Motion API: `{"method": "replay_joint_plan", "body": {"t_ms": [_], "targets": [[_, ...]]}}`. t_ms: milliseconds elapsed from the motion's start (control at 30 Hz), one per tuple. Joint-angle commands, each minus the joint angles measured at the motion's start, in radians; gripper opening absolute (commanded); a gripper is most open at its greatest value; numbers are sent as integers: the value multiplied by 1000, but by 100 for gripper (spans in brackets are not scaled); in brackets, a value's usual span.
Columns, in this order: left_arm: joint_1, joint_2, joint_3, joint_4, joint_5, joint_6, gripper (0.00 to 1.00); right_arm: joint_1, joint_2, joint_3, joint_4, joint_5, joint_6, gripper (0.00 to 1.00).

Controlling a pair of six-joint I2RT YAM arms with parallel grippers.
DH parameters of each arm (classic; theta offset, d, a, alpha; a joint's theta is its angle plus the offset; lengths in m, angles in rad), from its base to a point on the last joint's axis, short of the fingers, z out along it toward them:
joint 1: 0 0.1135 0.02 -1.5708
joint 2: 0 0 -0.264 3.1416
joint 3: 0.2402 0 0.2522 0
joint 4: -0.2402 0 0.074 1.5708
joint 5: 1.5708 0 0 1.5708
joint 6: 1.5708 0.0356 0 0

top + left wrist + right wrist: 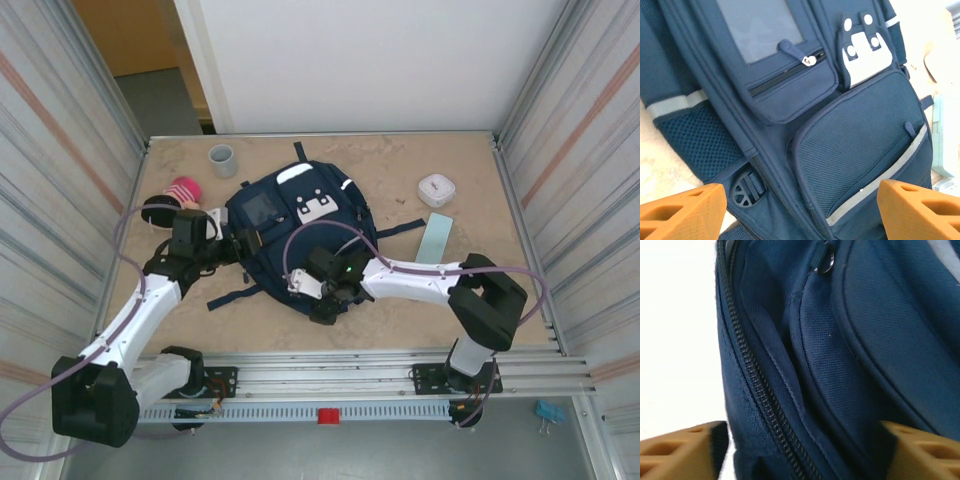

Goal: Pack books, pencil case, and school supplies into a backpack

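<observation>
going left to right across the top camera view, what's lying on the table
pink striped thing → grey cup → backpack → small white box

A grey cup point(221, 158) stands upright near the tabletop's point(400, 160) far edge. A pink striped object point(184, 188) lies at the left. A white square container point(437, 189) sits at the right, with a pale teal flat item point(435, 238) near it.

Both arms bent inward; left claw point(800, 200) wide apart, right claw point(802, 435) likewise.
</observation>
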Motion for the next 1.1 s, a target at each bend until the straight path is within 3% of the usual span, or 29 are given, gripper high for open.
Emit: {"method": "replay_joint_plan", "body": {"t_ms": [0,67,133,300,533,767,1067], "targets": [[17,-19,-29,24,27,-41,78,14,3,3,5,40,-81,55],[26,-18,-35,33,30,-50,74,15,-19,5,-13,50,-107,37],[32,-23,-42,46,32,-54,71,8,-56,38,-71,32,-128,1],[46,-45,-51,54,44,-56,75,-65,-166,175,-229,-50,-158,0],[62,-88,-62,72,74,-22,76,-203,-257,326,-305,-115,-231,0],[62,-121,-199,283,92,-23,67,-282,-217,437,-339,-134,-287,0],[62,31,-269,526,147,83,57,-304,-190,484,-347,-156,-288,0]]}}
